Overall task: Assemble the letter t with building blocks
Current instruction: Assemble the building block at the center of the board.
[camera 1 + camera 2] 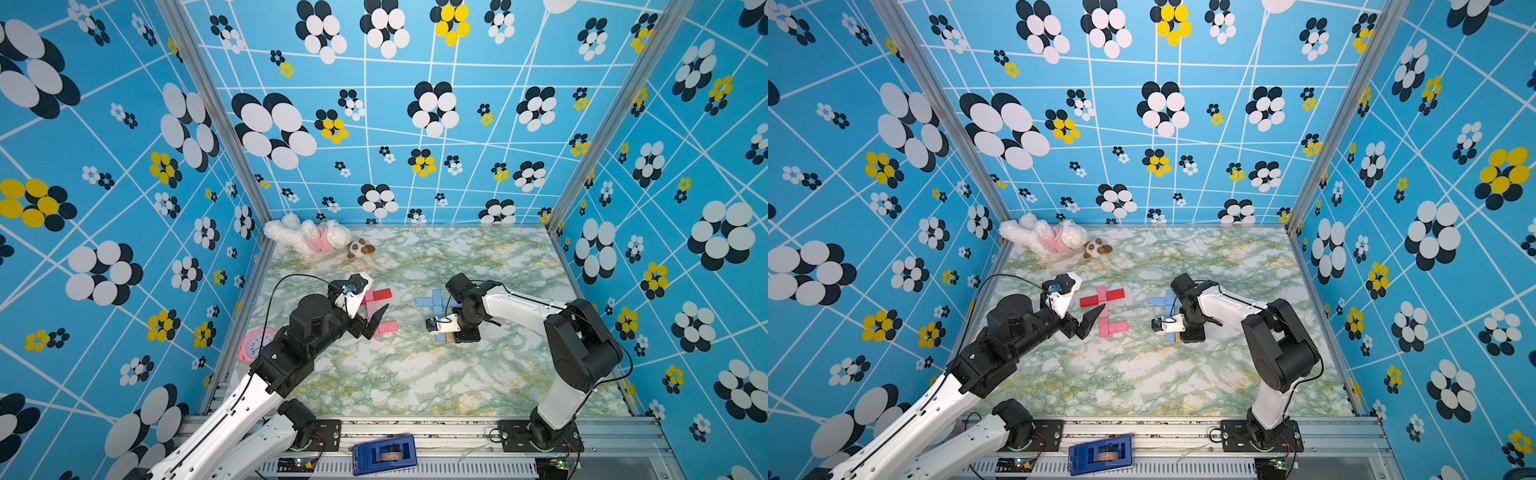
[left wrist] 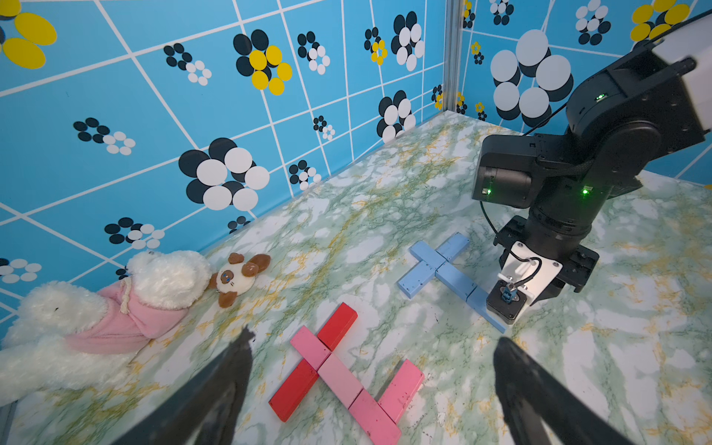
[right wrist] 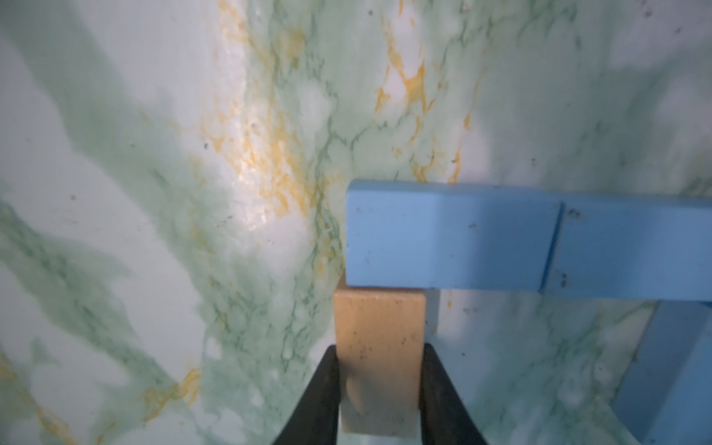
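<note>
Well, green-marbled tabletop [image 1: 415, 374], blue flowered walls [image 1: 415, 124]; left fingers [image 2: 227, 385] spread, right fingers [image 3: 319, 397] pinch tan block [image 3: 379, 358].

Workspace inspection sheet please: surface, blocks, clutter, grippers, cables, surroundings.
Surface: green-marbled tabletop.
Job's things: pink blocks and red blocks form one flat figure; light blue blocks form a cross; tan block at its stem's end.
Clutter: plush toy, small plush dog at tabletop's far edge; pink clock partly behind left arm.
Grippers: left gripper open near pink blocks; right gripper shut on tan block.
Cables: black cable loops above left arm, clear of blocks.
Surroundings: flower-patterned walls; blue box on front rail.
</note>
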`<action>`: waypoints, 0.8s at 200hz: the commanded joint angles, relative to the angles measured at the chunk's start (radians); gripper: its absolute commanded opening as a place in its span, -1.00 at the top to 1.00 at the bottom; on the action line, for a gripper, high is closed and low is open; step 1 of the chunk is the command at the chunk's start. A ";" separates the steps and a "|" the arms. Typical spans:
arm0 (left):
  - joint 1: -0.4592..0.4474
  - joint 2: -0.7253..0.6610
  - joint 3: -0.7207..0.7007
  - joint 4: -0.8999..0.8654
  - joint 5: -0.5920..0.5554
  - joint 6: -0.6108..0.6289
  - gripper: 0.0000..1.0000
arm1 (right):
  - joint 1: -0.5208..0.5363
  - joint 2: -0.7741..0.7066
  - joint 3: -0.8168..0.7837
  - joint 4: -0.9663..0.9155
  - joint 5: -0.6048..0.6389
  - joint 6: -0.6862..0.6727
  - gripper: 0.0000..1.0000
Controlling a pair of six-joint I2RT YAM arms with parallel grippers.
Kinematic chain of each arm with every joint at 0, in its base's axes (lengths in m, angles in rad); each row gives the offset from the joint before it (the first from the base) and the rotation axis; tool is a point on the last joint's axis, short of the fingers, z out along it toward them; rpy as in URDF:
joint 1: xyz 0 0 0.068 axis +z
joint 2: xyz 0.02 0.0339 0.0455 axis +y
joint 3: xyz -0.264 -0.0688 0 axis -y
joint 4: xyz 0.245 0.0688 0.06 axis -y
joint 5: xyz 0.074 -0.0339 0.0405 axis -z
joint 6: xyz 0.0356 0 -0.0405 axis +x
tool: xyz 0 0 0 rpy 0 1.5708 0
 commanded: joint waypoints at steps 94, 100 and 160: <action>-0.012 -0.006 -0.012 -0.022 -0.014 0.018 -0.97 | 0.006 0.043 0.025 -0.051 -0.011 0.036 0.60; -0.012 -0.005 -0.012 -0.022 -0.013 0.017 -0.97 | 0.006 0.044 0.025 -0.051 -0.011 0.036 0.59; -0.013 -0.003 -0.011 -0.021 -0.012 0.018 -0.97 | 0.007 0.049 0.025 -0.050 -0.009 0.038 0.47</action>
